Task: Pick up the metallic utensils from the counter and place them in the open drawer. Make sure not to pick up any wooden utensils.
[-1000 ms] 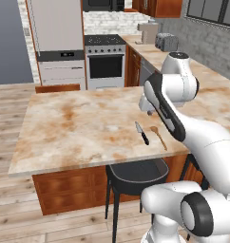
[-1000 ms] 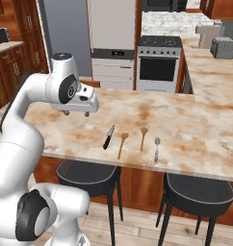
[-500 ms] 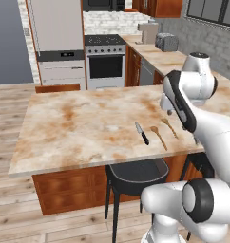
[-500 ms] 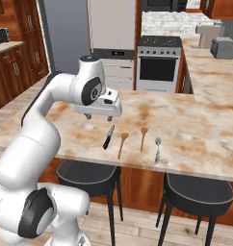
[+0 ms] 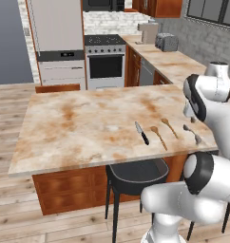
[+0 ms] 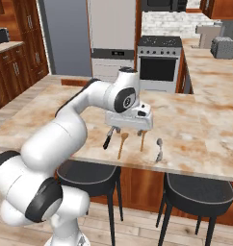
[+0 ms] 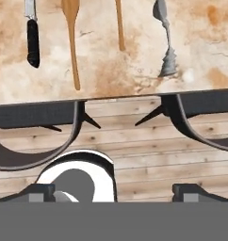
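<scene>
Near the front edge of the counter (image 5: pixel 79 128) lie several utensils in a row. The black-handled knife (image 6: pixel 108 140) (image 7: pixel 32 40) (image 5: pixel 142 133) is leftmost. Two tan wooden utensils (image 7: pixel 72 37) (image 7: pixel 119 26) (image 6: pixel 122 144) lie in the middle. The thin grey metal utensil (image 7: pixel 166 44) (image 6: pixel 159 150) (image 5: pixel 193 135) is rightmost. My gripper (image 6: pixel 127 130) (image 7: pixel 114 190) hovers open just above this row, pointing down, with nothing between its fingertips (image 7: pixel 40 191). The reddish-brown drawer (image 5: pixel 57 88) juts out past the counter's far edge.
Two dark bar stools (image 6: pixel 87 175) (image 6: pixel 198 190) stand under the counter's front edge, over a wood floor. A stove (image 5: pixel 105 61) and a fridge stand at the back wall. A second counter with a toaster (image 5: pixel 167 42) runs along the right.
The arm has swung from the counter's middle toward its front right, bringing the gripper over the row of utensils. The grey metal utensil has shifted slightly; the other utensils have not moved.
</scene>
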### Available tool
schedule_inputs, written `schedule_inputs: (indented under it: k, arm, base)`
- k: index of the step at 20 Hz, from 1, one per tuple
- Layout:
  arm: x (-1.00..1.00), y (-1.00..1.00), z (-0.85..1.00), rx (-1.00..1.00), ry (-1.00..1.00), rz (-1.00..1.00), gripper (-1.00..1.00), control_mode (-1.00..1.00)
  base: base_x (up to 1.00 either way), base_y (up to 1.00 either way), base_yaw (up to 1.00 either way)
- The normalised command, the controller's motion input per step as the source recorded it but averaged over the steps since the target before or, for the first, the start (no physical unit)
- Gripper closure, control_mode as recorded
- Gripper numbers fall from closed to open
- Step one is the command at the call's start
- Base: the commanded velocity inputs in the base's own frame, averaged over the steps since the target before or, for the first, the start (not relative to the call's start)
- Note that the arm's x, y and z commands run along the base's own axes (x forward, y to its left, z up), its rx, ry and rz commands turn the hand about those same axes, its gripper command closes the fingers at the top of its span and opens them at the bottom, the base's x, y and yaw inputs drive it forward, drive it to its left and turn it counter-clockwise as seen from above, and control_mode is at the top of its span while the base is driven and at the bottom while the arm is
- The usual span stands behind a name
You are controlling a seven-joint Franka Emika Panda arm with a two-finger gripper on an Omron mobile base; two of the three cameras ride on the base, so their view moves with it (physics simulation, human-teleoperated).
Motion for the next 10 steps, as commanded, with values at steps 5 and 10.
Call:
schedule_inputs:
  k: [5,10]
  arm:
    - [0.03,-0.78,-0.15,0.00,0.00,0.04,-1.00,-1.00]
    - [0.31,-0.47,-0.04,0.00,0.00,0.21,-1.00,-1.00]
  base:
    - [0.00,0.00,0.00]
    - [0.00,0.00,0.00]
